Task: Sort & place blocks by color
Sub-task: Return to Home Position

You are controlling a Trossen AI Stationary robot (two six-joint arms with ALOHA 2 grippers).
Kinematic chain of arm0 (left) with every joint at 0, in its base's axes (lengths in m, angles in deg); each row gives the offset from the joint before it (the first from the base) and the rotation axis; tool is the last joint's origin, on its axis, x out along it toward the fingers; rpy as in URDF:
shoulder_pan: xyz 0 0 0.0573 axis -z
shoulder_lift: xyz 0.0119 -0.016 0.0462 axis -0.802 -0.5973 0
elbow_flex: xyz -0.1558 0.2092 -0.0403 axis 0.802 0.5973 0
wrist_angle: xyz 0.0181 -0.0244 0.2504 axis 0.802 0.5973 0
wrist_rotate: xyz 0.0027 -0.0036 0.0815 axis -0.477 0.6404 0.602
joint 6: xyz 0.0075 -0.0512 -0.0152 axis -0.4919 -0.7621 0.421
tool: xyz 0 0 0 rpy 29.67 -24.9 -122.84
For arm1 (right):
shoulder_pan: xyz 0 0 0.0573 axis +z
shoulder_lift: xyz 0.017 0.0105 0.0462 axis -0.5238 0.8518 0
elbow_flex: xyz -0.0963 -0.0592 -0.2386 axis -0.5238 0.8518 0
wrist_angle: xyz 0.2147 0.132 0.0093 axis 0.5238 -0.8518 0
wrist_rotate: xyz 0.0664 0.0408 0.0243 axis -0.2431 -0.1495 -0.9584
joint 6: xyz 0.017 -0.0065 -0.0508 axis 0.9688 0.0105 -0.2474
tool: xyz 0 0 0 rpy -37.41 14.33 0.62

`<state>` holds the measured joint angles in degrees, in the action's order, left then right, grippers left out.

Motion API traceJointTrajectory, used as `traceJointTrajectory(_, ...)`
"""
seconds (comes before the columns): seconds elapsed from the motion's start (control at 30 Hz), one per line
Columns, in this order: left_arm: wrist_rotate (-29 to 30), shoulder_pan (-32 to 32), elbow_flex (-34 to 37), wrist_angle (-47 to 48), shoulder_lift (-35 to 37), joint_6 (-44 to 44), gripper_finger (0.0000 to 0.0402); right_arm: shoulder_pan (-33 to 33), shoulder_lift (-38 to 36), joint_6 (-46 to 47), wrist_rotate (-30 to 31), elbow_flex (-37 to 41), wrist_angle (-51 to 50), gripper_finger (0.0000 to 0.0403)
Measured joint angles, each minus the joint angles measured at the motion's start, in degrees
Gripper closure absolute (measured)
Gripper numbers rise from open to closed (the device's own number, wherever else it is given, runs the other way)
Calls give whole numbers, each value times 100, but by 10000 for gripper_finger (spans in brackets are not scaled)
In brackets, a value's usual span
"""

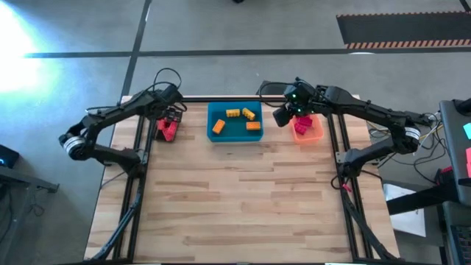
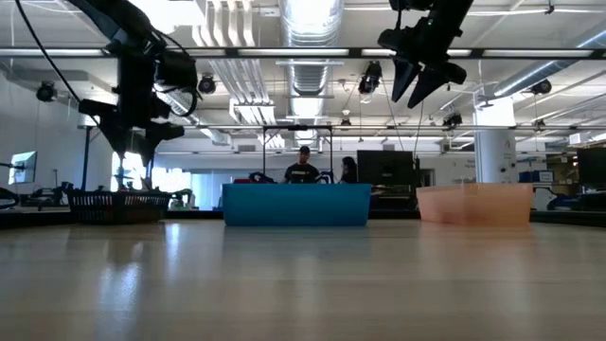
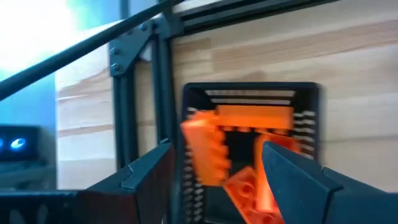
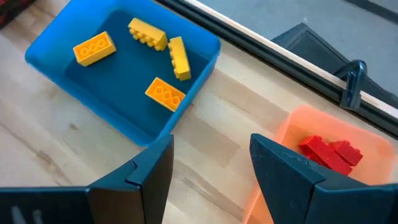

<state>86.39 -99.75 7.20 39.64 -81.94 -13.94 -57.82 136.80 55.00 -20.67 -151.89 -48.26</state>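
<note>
Blocks in yellow, four of them, lie loose in the blue tray at the far edge of the bench. To its right, red blocks huddle in the orange tray. To its left, orange blocks are piled at angles in the black tray. The left end effector hovers over that black tray, fingers spread wide, nothing between them. The right end effector hangs between the blue and orange trays, likewise wide and empty. These bricks look light, hard and rigid, with smooth, probably slick side walls, so squeezing won't hurt them but a skewed pinch could pop one out. I'd take any of them across the two long flat sides, clear of the studs. The tilted ones in the black tray look the trickiest.
</note>
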Motion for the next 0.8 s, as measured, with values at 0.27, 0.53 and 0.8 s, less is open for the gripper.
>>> traceJointTrajectory(0.27, -78, 1281, 41, -183, 1111, 7, 175, 613, -455, -994, 6, 519, 1641, 202)
traceJointTrajectory(0.53, -213, 3217, 511, -1324, 2270, 6, 177, 1148, -1443, -1532, -21, 1785, 3437, 202)
traceJointTrajectory(0.8, -227, 4465, 1443, -2677, 3143, 4, 229, 1263, -2501, -1049, -2, 3097, 3596, 202)
